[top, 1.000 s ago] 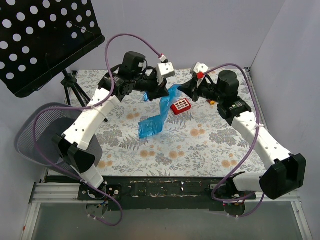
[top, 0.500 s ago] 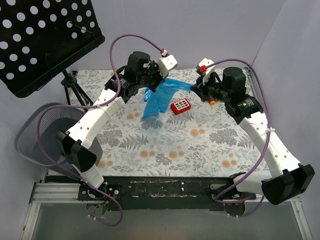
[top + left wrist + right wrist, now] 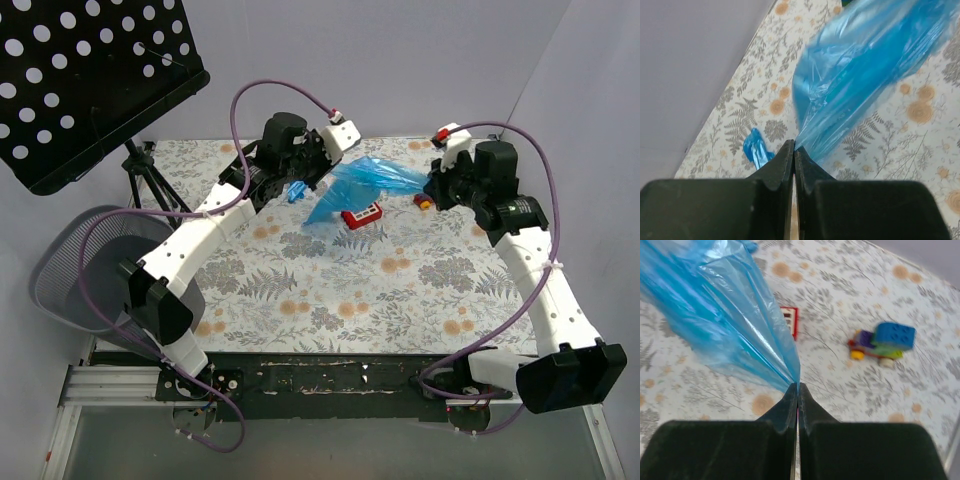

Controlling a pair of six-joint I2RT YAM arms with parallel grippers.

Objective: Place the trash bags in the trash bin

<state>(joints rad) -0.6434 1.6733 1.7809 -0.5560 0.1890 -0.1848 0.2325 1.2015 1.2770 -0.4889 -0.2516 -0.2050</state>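
Note:
The blue trash bag [image 3: 366,178] hangs stretched above the table between both grippers. My left gripper [image 3: 333,170] is shut on one corner of it, and the film fans out from the fingertips in the left wrist view [image 3: 794,145]. My right gripper [image 3: 431,185] is shut on the opposite corner [image 3: 798,385], with the bag [image 3: 715,315] spreading away to the upper left. The wire-mesh trash bin [image 3: 80,270] lies far off at the table's left edge, beside the left arm.
A small blue piece of film [image 3: 296,190] lies on the table under the left wrist. A red toy block [image 3: 362,213] sits below the bag, a multicoloured brick car [image 3: 424,201] near the right gripper. A black perforated music stand [image 3: 90,80] fills the back left.
The grippers have moved apart, the right one toward the right. The bag, earlier hanging down in a strip, is now pulled out flat between them.

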